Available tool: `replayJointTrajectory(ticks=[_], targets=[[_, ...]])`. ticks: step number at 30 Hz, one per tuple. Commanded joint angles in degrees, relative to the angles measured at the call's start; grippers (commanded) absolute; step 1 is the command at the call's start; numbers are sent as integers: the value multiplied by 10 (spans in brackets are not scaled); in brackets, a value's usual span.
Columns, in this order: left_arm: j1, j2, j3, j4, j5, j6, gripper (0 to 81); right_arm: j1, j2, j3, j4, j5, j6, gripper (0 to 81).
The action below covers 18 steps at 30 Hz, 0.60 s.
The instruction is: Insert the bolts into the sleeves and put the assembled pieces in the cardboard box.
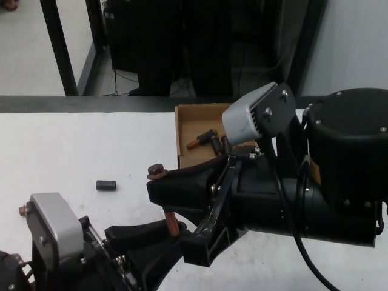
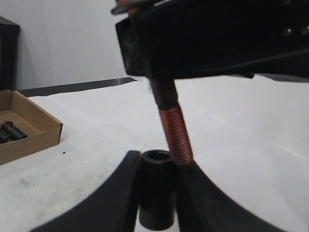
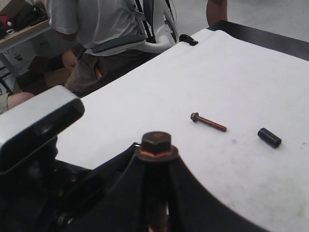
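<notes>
My left gripper (image 2: 155, 166) is shut on a black sleeve (image 2: 155, 193), held upright with its open end up. My right gripper (image 3: 156, 162) is shut on a copper-threaded bolt (image 2: 175, 135), head (image 3: 156, 145) up and shaft pointing down. The threaded tip hangs just beside the sleeve's rim, against one left finger (image 2: 212, 203), outside the bore. In the high view the held bolt (image 1: 170, 218) runs from the right gripper (image 1: 160, 189) down to the left gripper (image 1: 154, 235). The cardboard box (image 1: 185, 124) at the back holds several assembled pieces (image 1: 209, 140).
A loose sleeve (image 1: 106, 185) and a loose bolt (image 3: 207, 122) lie on the white table to the left. The same sleeve (image 3: 269, 137) lies near that bolt. The box's corner (image 2: 46, 126) stands off to one side of the left gripper. A seated person is beyond the table's edge.
</notes>
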Motion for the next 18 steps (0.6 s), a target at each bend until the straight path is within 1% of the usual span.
replayJointTrajectory(ticks=[1,9,12,15,18], targets=[[-3,-1,-6,-38,-5,-19,8,1,-8,-1,-5,-7,-4,2],[-3,-1,-6,-45,1,-44,8,1,-8,-1,-1,-6,-7,2],[-3,-1,-6,-45,27,-44,8,1,-8,-1,-1,-6,-22,2],[-3,-1,-6,-45,31,-44,8,1,-8,-1,-1,-6,-22,2],[-3,-1,-6,-45,31,-67,8,1,-8,-1,-1,-5,-26,2]])
